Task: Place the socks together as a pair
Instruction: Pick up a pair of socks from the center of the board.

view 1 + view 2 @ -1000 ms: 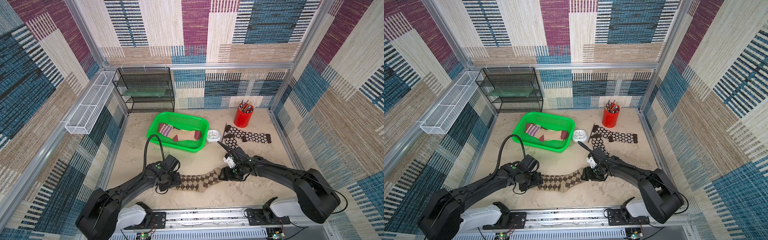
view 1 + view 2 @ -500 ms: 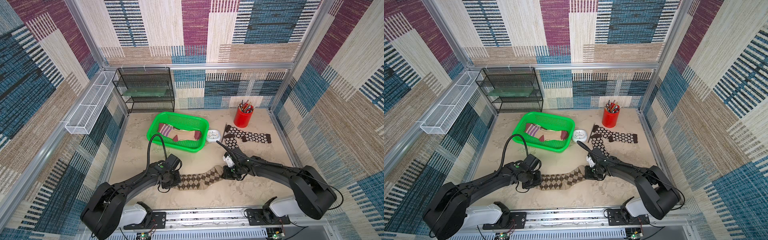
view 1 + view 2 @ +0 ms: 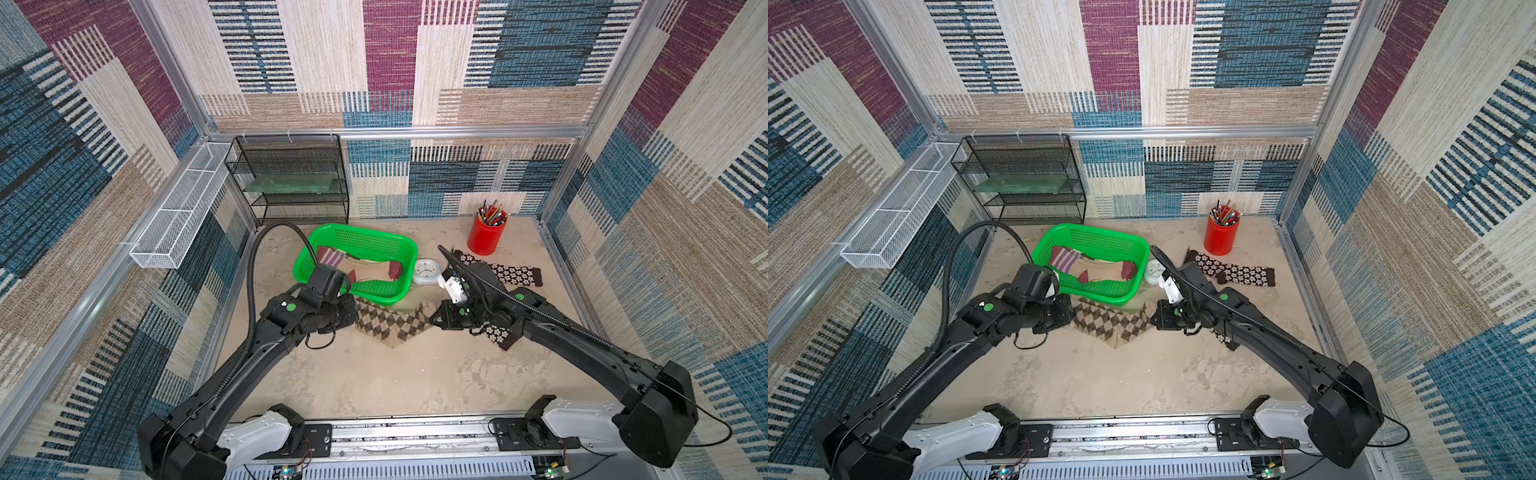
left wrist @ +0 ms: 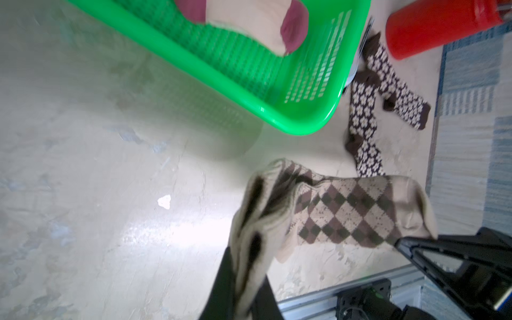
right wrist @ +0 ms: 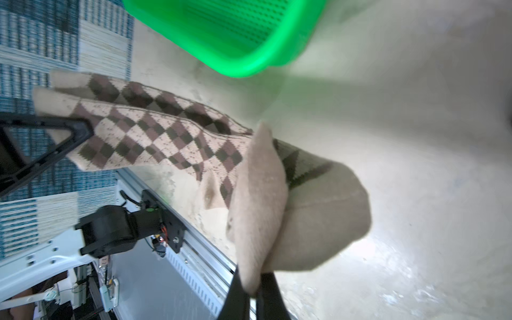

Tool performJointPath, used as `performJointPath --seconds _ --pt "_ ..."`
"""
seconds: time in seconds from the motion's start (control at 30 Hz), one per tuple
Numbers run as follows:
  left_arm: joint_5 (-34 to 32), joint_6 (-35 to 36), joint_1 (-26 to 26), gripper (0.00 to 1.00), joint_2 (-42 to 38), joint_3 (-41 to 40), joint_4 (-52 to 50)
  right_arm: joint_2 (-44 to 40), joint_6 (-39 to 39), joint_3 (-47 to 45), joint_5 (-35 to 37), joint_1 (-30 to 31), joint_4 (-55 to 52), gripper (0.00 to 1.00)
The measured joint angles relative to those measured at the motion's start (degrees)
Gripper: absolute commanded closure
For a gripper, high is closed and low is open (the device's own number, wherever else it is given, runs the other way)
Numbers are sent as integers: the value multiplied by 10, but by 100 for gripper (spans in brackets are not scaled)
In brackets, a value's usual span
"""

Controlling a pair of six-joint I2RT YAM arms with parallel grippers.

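Observation:
A pair of beige-brown argyle socks (image 3: 392,324) (image 3: 1108,324) hangs stretched between my two grippers, just in front of the green basket (image 3: 361,232). One sock lies on the other. My left gripper (image 3: 355,316) (image 4: 243,293) is shut on the cuff end (image 4: 257,221). My right gripper (image 3: 434,322) (image 5: 252,293) is shut on the plain beige toe end. Tan socks with maroon toes (image 3: 392,270) and a purple-striped cuff lie in the basket. Dark brown flowered socks (image 3: 503,272) (image 4: 363,119) lie at the right, one partly under my right arm.
A white clock (image 3: 426,272) sits right of the basket. A red cup of pencils (image 3: 484,237) stands at the back right. A black mesh shelf (image 3: 291,178) stands at the back left, and a white wire tray (image 3: 178,216) hangs on the left wall.
Both grippers have shut on the ends of the argyle socks. They have lifted them off the table and carried them back toward the basket.

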Motion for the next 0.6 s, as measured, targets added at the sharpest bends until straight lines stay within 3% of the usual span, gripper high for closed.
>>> performJointPath --seconds 0.33,0.6 --pt "29 106 175 91 157 214 -47 189 2 257 -16 6 0 98" --pt "33 189 233 91 337 374 -55 375 -7 409 -12 -5 8 98"
